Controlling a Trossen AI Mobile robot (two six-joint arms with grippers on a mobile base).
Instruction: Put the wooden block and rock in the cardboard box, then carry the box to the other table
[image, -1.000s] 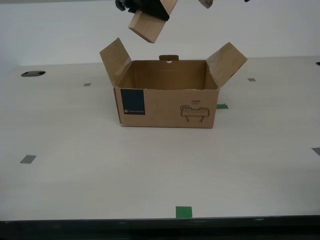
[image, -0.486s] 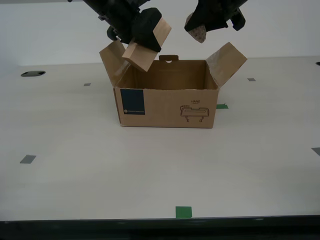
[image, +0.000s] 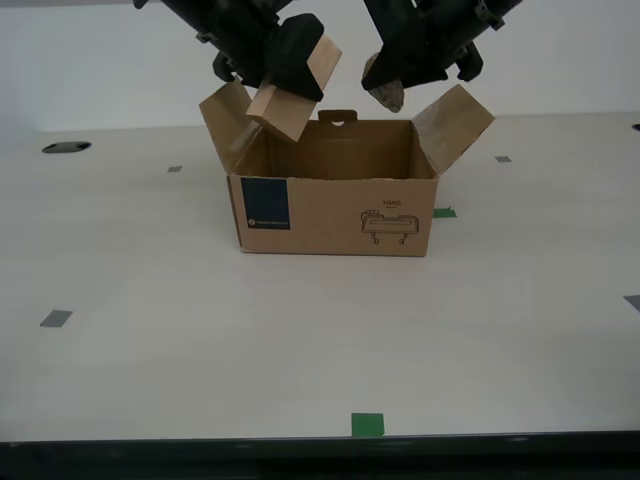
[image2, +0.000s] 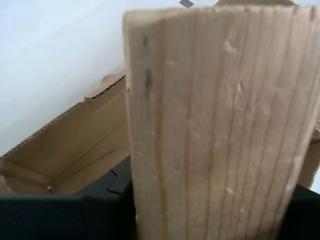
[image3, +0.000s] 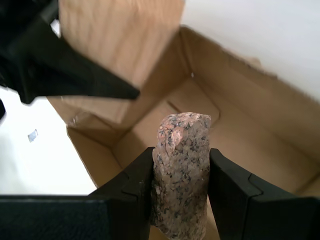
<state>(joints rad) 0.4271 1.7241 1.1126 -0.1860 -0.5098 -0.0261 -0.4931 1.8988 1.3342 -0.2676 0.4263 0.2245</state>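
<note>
— Where is my first gripper?
— Slanting down over the open cardboard box, jaws clamped on the rock above the opening.
— And my second gripper?
— Angled down too, jaws clamped on the wooden block, held tilted over the box's flap. The box sits toward the worktop's far edge.

You see the cardboard box from the front, a bit high; both wrist views look down into it, close.
</note>
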